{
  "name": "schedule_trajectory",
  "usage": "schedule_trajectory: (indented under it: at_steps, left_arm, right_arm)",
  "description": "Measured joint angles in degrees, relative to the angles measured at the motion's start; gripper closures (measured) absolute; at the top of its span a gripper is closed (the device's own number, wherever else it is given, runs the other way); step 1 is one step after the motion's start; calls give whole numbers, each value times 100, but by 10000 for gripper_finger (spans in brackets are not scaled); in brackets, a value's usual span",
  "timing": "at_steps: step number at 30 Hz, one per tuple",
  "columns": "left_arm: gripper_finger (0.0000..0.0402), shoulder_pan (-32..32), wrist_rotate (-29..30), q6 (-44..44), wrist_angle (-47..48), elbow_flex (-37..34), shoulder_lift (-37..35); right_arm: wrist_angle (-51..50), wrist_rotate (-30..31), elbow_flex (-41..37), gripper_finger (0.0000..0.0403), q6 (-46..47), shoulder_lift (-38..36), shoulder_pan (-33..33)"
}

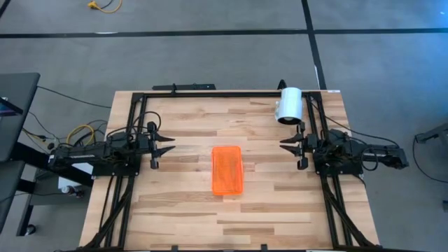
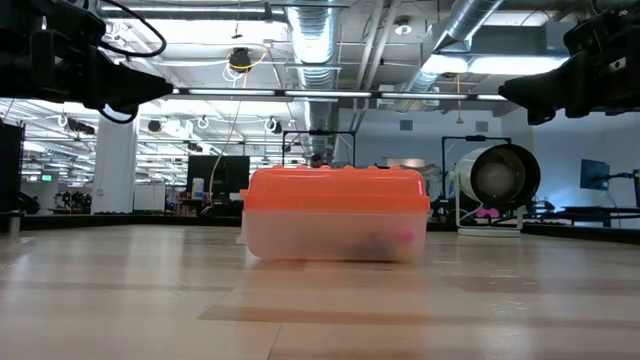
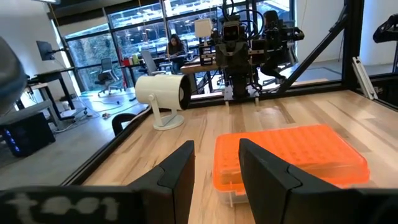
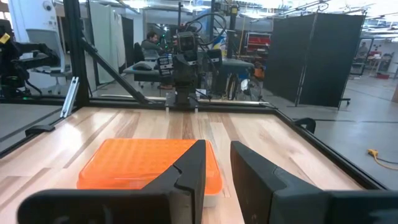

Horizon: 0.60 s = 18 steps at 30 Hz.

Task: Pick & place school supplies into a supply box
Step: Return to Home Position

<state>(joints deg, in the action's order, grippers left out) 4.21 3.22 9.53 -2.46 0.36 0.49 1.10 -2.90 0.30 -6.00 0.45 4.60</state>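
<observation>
Closest in, the left tool (image 3: pixel 216 146) is hanging above the bench (image 1: pixel 280 210) with its two fingers parted to a medium gap and nothing between them. Just past its fingertips the box (image 3: pixel 289 152) is sitting flat on the wood with its orange lid down over the clear base. From the opposite side the right tool (image 4: pixel 217 144) is also facing the box. Its fingers are somewhat closer together but are parted too, and it is gripping nothing.

From above, the box is lying in the middle of the bench, between the two tools and apart from both. Its long axis is running front to back, crosswise to the line joining the tools, and it is sitting slightly toward the front edge of that line. Neither arm is looking clearly nearer. With the lid down, the packing is looking finished, so pulling back should only call for each arm to draw away from the box along its own side.

Farther off, a white cylinder (image 1: pixel 288 105) is standing at the back of the bench near the right arm, well apart from the box
</observation>
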Motion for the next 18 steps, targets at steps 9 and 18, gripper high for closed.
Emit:
schedule_trajectory:
  at_steps: [9, 18]
  left_arm:
    - [285, 2, 0, -1, 0, 0, 0]
    - [285, 2, 0, -1, 0, 0, 0]
  right_arm:
    - [0, -2, 0, 333, 2, 0, 0]
    - [1, -2, 0, 333, 1, 0, 0]
